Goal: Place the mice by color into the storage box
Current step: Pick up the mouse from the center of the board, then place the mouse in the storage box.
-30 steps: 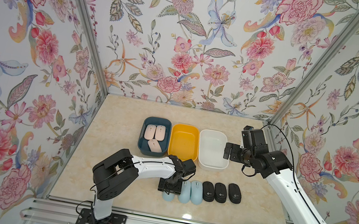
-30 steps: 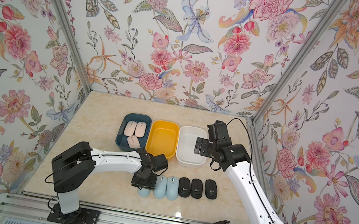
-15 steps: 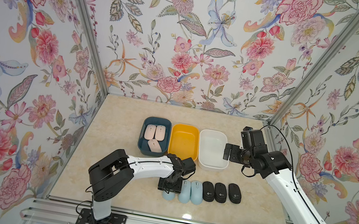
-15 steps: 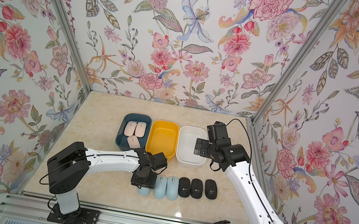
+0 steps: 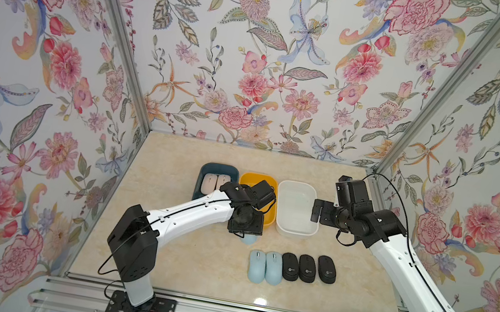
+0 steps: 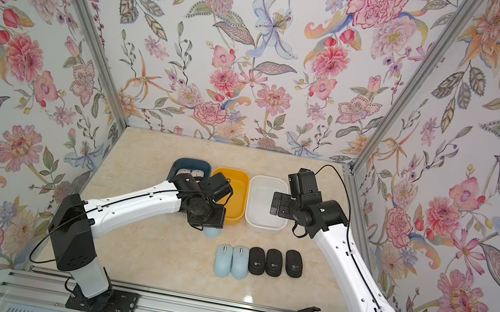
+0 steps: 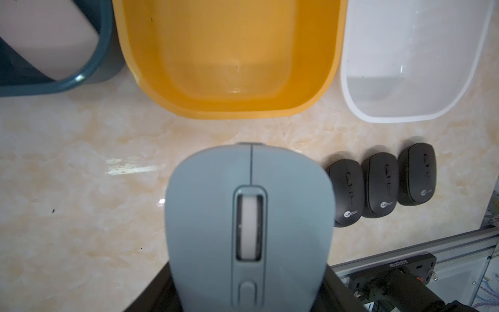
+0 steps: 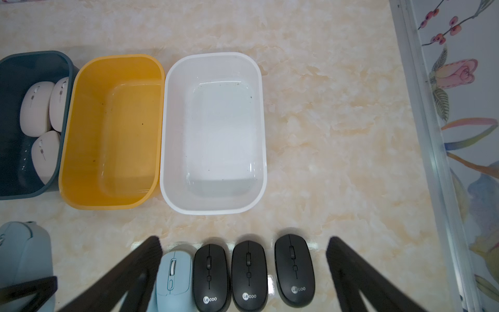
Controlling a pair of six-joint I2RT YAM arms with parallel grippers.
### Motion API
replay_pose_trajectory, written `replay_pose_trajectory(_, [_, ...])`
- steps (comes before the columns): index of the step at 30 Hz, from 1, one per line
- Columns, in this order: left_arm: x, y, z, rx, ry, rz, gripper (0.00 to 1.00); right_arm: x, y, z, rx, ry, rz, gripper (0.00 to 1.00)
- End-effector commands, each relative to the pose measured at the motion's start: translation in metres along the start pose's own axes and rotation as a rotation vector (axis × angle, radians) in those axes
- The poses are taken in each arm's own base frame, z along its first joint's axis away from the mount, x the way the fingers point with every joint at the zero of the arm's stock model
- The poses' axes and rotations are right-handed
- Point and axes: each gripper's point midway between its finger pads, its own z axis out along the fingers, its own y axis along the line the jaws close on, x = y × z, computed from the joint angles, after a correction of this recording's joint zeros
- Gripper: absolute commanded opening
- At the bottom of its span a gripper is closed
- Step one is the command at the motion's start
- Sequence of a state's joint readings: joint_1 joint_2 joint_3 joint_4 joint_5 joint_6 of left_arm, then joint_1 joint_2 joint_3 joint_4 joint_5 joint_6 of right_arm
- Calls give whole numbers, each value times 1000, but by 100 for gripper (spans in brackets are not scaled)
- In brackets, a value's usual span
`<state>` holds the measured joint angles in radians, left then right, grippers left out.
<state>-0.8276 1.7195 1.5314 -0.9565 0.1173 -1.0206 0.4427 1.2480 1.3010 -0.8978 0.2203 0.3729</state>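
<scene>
Top views: marble-look table (image 5: 175,255) carries three bins side by side at the back: dark blue bin (image 5: 220,166), yellow bin (image 5: 259,176), white bin (image 5: 301,184), in that order left to right. Left gripper (image 5: 246,225) sits at the yellow bin's near edge, clamped on a light blue mouse (image 7: 248,229). That mouse pokes out beneath the gripper (image 5: 249,240), apart from the row. Right gripper (image 5: 316,210) hangs over the white bin's right edge, jaws wide apart, nothing between them. Row near the front: two light blue mice (image 5: 264,266) touching, then three black mice (image 5: 307,268) just beside them, all lengthwise and parallel. Right wrist view: three pink mice (image 8: 35,108) lie in the dark blue bin, packed together against its yellow-side wall.
</scene>
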Motion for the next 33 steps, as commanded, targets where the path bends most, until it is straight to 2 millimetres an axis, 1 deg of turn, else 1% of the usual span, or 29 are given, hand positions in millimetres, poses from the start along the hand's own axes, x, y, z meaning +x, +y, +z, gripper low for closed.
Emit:
replay_pose_trajectory(1, [-34,6,-5,-22,-27,25,58,-13,-3,-7,17,-23,-23,99])
replay_pose_trajectory(4, [-64,1,-6,-14,-49,35,58,-21,-6,-13,22,-36,-30,99])
replay_pose_trajectory(6, [-81,0,-4,-17,-60,38,59,-25,-7,-16,24,-44,-30,99])
replay_pose_trajectory(10, [-111,-3,6,-2,-72,31,59,-29,-9,-21,25,-55,-20,99])
replay_pose_trajectory(13, [-130,-6,20,5,-73,34,60,-28,-10,-22,25,-53,-16,99])
replay_pose_trajectory(15, [-137,-5,29,2,-70,31,61,-27,-10,-21,24,-46,-16,99])
replay_pose_trajectory(20, [-150,5,54,-39,-62,25,61,-26,-8,-23,10,-39,-8,99])
replay_pose_trajectory(25, [-168,11,77,-50,-62,11,61,-22,-9,-17,22,-15,-12,99])
replay_pose_trajectory(29, [-176,15,96,-58,-56,-3,62,-23,-7,-12,23,-11,-7,99])
replay_pose_trajectory(33, [-179,21,115,-73,-41,-19,62,-23,-4,-9,9,-8,-11,99])
